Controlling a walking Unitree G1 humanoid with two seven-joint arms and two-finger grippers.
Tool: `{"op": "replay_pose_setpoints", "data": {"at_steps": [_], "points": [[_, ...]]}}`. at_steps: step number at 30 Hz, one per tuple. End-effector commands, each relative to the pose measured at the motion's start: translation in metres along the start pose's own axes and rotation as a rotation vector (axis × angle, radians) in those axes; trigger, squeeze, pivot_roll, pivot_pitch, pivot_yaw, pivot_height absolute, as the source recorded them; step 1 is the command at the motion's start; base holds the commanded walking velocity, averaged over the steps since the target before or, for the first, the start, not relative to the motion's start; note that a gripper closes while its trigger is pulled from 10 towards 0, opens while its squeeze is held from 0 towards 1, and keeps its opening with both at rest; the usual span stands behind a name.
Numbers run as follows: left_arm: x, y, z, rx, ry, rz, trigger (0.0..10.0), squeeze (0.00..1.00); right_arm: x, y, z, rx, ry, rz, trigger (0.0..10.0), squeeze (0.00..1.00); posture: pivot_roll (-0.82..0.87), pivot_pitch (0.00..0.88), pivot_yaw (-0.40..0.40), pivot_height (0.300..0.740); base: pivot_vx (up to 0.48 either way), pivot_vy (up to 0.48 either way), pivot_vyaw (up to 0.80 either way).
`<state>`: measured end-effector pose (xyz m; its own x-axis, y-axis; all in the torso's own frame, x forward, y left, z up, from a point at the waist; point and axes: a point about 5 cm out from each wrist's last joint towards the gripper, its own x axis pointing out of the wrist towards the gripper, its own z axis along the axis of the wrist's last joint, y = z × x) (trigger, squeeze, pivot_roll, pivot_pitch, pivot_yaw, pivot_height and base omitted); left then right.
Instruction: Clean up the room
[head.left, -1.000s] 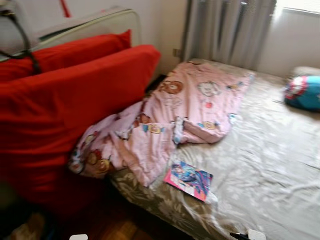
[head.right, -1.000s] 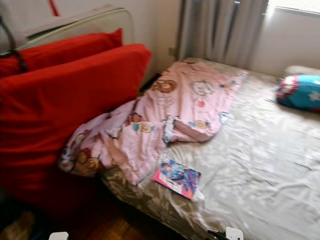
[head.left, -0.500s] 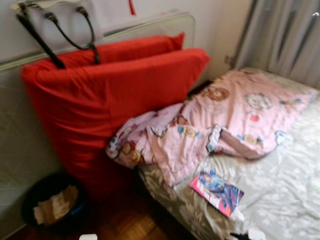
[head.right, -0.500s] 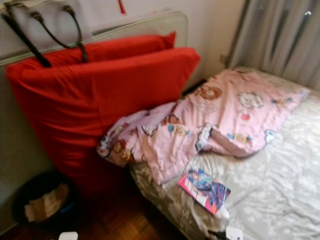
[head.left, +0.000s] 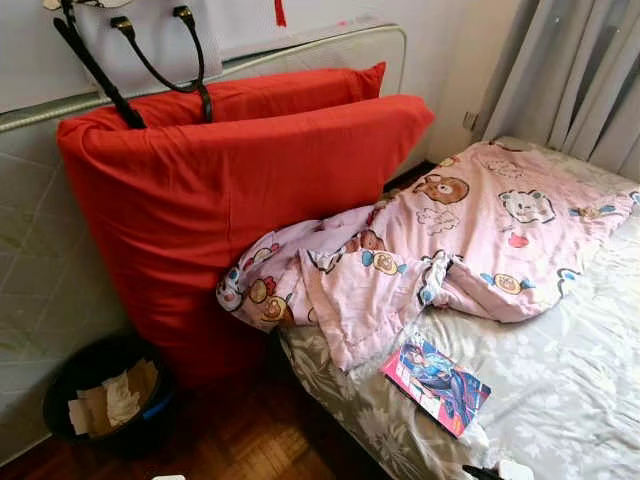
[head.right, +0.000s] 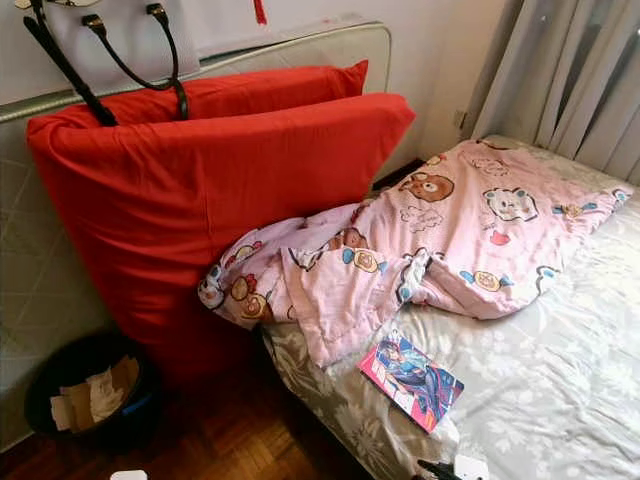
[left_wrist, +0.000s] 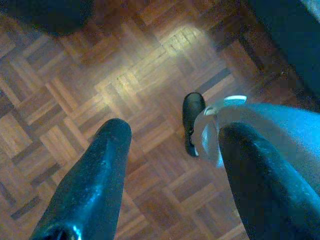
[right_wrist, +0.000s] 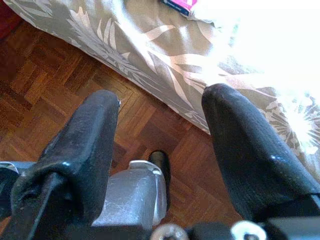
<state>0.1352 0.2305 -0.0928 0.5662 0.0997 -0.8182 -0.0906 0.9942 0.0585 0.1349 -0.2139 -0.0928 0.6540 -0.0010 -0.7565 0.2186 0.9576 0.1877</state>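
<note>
A crumpled pink cartoon-print blanket (head.left: 440, 250) lies across the bed (head.left: 560, 400) and spills over its near edge. A colourful comic book (head.left: 435, 383) rests on the grey floral sheet just below the blanket. A dark bin (head.left: 105, 400) with crumpled paper stands on the floor at the lower left. My left gripper (left_wrist: 172, 165) hangs open above the parquet floor. My right gripper (right_wrist: 160, 135) is open too, hanging over the floor beside the bed's edge.
Two big red cushions (head.left: 230, 190) lean upright against a quilted headboard (head.left: 40, 270), with a white handbag (head.left: 130, 40) on top. Grey curtains (head.left: 575, 70) hang at the back right. Wooden parquet (head.left: 250, 440) runs between the bin and the bed.
The camera has swung left: the handbag and bin now show more fully, and the blue pillow has left the picture. The picture is sharper now. Nothing on the bed has moved.
</note>
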Motion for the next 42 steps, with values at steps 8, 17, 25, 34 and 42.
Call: {"op": "replay_pose_setpoints", "data": {"at_steps": [8,17,25,34,42], "points": [[0.01,-0.015,0.034,0.001,-0.064,-0.019,10.0,0.0,0.004,0.004,0.007,0.041,-0.027,-0.013,10.0,0.0,0.01,0.0,0.0,0.74,0.062,0.0,0.0],[0.012,-0.017,0.042,0.003,-0.074,-0.02,10.0,0.0,0.004,0.004,0.009,0.045,-0.03,-0.012,10.0,0.0,0.01,0.0,-0.003,0.74,0.256,0.0,0.0],[0.011,-0.016,0.041,-0.003,-0.087,-0.026,10.0,0.0,0.004,0.002,0.01,0.04,-0.031,-0.014,10.0,0.0,0.01,0.0,-0.011,0.74,0.265,0.0,0.0],[0.012,-0.019,0.048,0.003,-0.125,-0.036,10.0,0.0,0.005,0.004,0.015,0.037,-0.055,0.002,10.0,0.0,0.01,0.0,-0.009,0.74,0.09,0.0,0.0],[0.011,-0.014,0.112,-0.013,-0.394,-0.049,10.0,0.0,0.007,0.012,0.033,0.013,-0.201,0.045,10.0,0.0,0.02,0.0,0.004,0.74,0.0,0.0,0.0]]}}
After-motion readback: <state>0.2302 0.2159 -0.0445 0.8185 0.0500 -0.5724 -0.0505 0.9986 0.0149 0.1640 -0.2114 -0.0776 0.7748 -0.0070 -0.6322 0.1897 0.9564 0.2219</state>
